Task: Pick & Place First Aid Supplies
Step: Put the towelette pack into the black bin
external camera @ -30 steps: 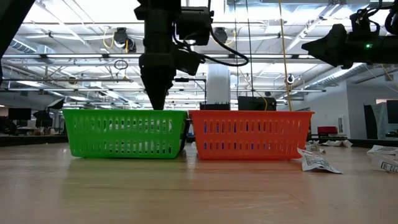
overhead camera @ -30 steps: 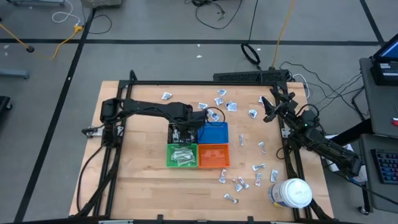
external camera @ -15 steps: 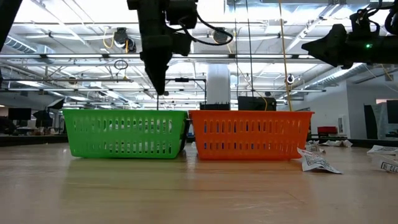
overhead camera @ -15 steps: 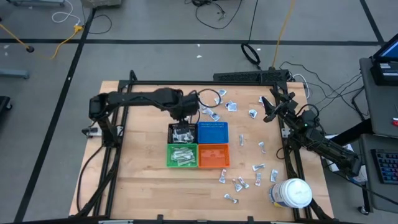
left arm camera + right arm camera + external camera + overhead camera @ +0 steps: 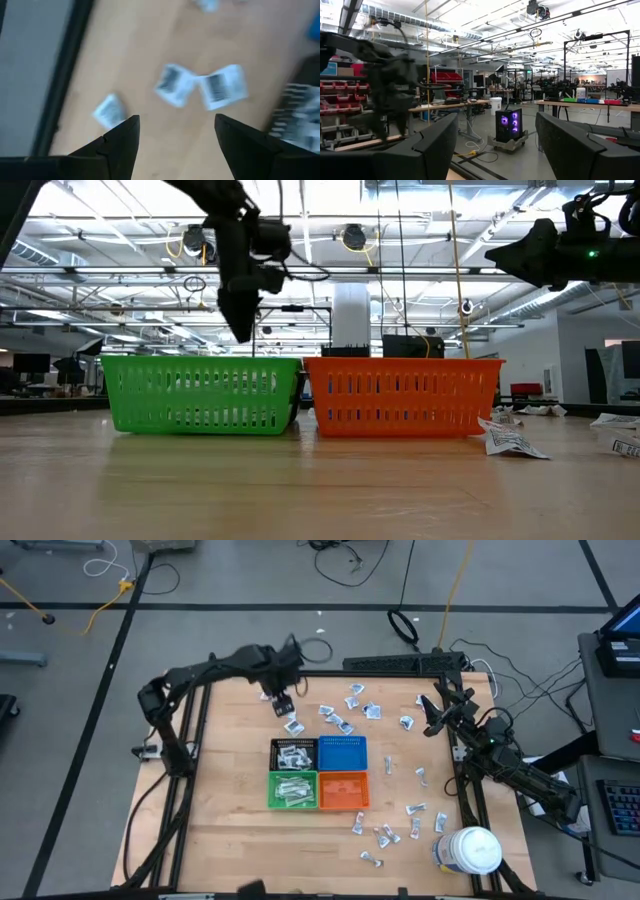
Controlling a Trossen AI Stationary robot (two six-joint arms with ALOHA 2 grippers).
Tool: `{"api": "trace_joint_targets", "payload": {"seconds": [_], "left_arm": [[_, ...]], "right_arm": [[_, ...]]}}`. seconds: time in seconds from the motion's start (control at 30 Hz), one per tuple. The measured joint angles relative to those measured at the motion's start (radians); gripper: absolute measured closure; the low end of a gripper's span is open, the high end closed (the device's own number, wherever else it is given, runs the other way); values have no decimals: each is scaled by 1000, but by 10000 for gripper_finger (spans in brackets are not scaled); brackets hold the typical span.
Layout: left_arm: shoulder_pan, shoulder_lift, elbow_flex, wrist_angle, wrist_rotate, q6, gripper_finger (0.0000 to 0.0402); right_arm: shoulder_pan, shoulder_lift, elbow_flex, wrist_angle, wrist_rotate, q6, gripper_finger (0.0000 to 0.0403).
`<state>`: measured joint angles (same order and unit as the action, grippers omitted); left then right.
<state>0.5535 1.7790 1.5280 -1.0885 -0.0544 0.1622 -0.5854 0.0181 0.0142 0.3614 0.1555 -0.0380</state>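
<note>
While jar (image 5: 468, 849) stands apart, bins (image 5: 319, 772) cluster mid-table.

Left gripper (image 5: 281, 700) above scattered packets (image 5: 352, 708)

Smooth pale wood table (image 5: 230, 810); slotted glossy plastic green bin (image 5: 200, 393).

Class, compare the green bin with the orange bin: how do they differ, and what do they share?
The green bin holds several white packets, while the orange bin looks empty from above. The green bin sits on the left arm's side and the orange bin on the right arm's side. Both are small slotted baskets, side by side at about the same height.
</note>
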Motion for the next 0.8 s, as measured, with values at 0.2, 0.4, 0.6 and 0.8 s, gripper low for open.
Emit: {"api": "trace_joint_targets", "payload": {"seconds": [0.2, 0.4, 0.6, 0.8], "left_arm": [[157, 0, 0, 52, -2, 50, 149], [231, 0, 0, 91, -2, 49, 146], [231, 0, -34, 152, 1, 1, 140], [233, 0, -165, 279, 1, -52, 140]], "right_arm": [[0, 0, 0, 0, 0, 0, 140], [0, 0, 0, 0, 0, 0, 140], [0, 0, 0, 0, 0, 0, 140], [0, 0, 0, 0, 0, 0, 140]]}}
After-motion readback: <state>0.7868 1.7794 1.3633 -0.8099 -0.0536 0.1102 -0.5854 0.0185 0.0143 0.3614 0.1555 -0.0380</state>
